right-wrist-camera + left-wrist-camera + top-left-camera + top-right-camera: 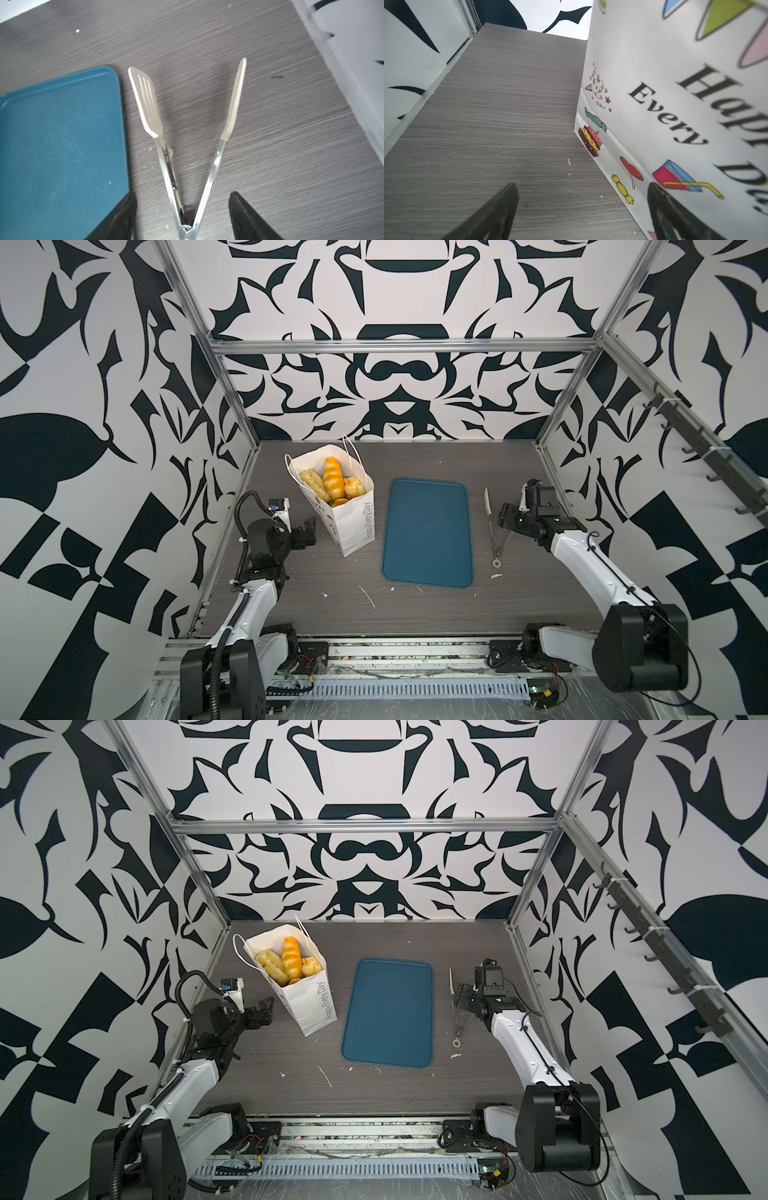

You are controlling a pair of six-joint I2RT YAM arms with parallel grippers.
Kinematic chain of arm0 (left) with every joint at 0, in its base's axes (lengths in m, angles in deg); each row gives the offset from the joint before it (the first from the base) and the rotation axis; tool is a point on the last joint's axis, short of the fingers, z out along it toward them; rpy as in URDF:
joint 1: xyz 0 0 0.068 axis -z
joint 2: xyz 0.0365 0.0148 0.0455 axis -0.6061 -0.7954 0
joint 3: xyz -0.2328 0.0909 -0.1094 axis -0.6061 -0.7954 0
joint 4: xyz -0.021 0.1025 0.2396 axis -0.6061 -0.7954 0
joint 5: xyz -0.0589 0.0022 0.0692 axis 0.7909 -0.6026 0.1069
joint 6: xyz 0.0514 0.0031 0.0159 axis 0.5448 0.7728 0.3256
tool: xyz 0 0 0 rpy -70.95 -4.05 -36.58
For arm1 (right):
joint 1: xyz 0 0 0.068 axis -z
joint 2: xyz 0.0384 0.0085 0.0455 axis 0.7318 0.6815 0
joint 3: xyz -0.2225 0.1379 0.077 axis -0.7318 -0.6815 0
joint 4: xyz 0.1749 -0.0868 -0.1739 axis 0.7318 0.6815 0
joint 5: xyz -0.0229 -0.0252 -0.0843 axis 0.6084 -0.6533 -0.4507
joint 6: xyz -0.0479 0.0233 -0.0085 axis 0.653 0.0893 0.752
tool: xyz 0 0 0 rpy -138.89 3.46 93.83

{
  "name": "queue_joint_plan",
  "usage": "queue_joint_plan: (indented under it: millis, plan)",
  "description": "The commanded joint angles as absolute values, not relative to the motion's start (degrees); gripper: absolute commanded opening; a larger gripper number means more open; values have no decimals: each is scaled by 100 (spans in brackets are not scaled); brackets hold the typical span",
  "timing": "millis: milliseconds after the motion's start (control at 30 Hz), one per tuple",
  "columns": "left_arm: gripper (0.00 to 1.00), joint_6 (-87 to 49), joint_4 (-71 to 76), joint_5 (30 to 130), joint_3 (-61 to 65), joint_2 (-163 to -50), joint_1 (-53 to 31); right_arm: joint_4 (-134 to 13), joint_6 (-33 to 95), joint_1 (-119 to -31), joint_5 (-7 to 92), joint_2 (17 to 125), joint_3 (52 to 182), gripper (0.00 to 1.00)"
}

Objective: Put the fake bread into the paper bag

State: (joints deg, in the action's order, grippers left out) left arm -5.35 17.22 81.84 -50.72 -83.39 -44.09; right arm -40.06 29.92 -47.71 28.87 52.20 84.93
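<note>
- Your left fingers (496, 214) stand spread as wide as they go and grip nothing. In the left wrist view one hangs over bare desk (488, 104). The other sits right in front of the printed face of the paper bag (654, 83), and you cannot tell whether it touches the paper.
- Your right fingers (245, 214) stand partly apart, straddling the metal tongs (148, 104) near the hinge. Desk shows between each finger and the nearer tong arm, so they have hold of nothing.
- Those tongs lie on the desk spread in a V, pale heads pointing away from your right fingers, just beside the long edge of the teal tray (52, 145).
- In both top views the paper bag stands upright at the far left of the desk, mouth open, just beside your left fingers.
- Inside it sits the fake bread (332, 479): a bright orange loaf on end in the middle, with paler pastries packed on either side, close to the rim.
- Between the bag and the tongs, the tray lies flat, its blue surface scuffed.
</note>
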Motion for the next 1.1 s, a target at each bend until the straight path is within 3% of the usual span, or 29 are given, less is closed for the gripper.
queue_joint_plan:
  millis: [0, 367, 600, 1000, 1067]
  plan:
    - [99, -361, 2640, 8437, -5256, -8593, -4418, -4774, 3426, -4866, 2434, 4956, 8186, 75]
    - [99, -607, 4080, 8846, -4930, -10281, -4399, -5791, 4628, -5030, 1854, 4482, 7478, 76]
    - [99, -554, 4487, 8926, -4782, -10793, -4372, -6812, 4866, -5022, 1926, 3983, 6784, 77]
    - [99, -396, 5763, 8969, -5088, -11527, -4214, -7846, 4893, -4936, 2098, 4633, 6497, 79]
    - [99, -350, 5346, 9003, -5004, -11388, -4214, -8015, 4901, -4898, 2093, 4737, 6452, 79]
